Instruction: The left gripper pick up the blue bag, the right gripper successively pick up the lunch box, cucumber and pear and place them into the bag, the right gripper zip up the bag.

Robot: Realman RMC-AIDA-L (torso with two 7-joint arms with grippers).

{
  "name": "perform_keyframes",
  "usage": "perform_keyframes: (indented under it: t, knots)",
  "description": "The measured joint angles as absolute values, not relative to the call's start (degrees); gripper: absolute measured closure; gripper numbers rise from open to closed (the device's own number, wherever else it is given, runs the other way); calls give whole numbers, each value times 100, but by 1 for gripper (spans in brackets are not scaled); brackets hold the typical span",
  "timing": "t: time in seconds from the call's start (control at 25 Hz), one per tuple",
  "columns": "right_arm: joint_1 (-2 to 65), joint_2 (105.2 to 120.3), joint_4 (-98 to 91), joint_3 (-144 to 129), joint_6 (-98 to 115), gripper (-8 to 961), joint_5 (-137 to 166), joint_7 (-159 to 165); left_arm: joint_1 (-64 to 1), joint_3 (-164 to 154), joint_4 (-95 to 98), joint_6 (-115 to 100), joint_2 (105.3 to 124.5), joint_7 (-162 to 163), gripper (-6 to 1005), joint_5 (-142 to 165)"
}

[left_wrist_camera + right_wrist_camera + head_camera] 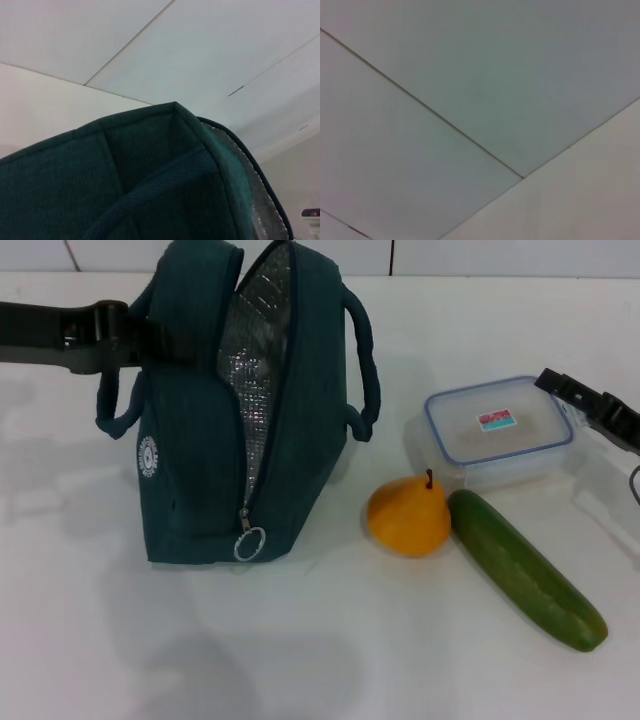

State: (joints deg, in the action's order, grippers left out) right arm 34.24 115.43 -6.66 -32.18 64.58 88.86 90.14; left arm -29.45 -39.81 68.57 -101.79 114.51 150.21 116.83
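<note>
Cucumber (527,570) lies nearest the robot, slanting away from the lunch box (499,429) on its near side, and the pear (408,517) sits upright touching the cucumber's far end, just in front of the box's near left corner. Left of the box stands the blue bag (230,405), unzipped, silver lining showing and ring pull hanging low on its front. At the bag's far left side the left gripper (150,338) is up against the fabric by a handle; whether its jaws are closed on anything I cannot tell. Touching the box's right edge is the right gripper (585,405), tips at the lid rim, spread undeterminable. Judging by this, the lunch box pick is the step in hand: the jaws should straddle the box across its short side, low on the walls rather than the lid, and lift clear of the pear. Only the head view shows the food; the left wrist view adds a close look at the bag's top corner and foil edge, and the right wrist view shows only bare wall panels.
</note>
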Motion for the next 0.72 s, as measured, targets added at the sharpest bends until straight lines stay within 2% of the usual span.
perform_keyframes:
  t: [0.2,0.72]
  knots:
    - [3475,11550,-548,-3247,6511,115,8886,9086,-2944,-3965,6854,-10177,11452,15021,951,11680]
    - [3284,11539,-556,-3368,6974,208,8844,9462,-2944,-3946,6794,-10177,11436,15021,952,11668]
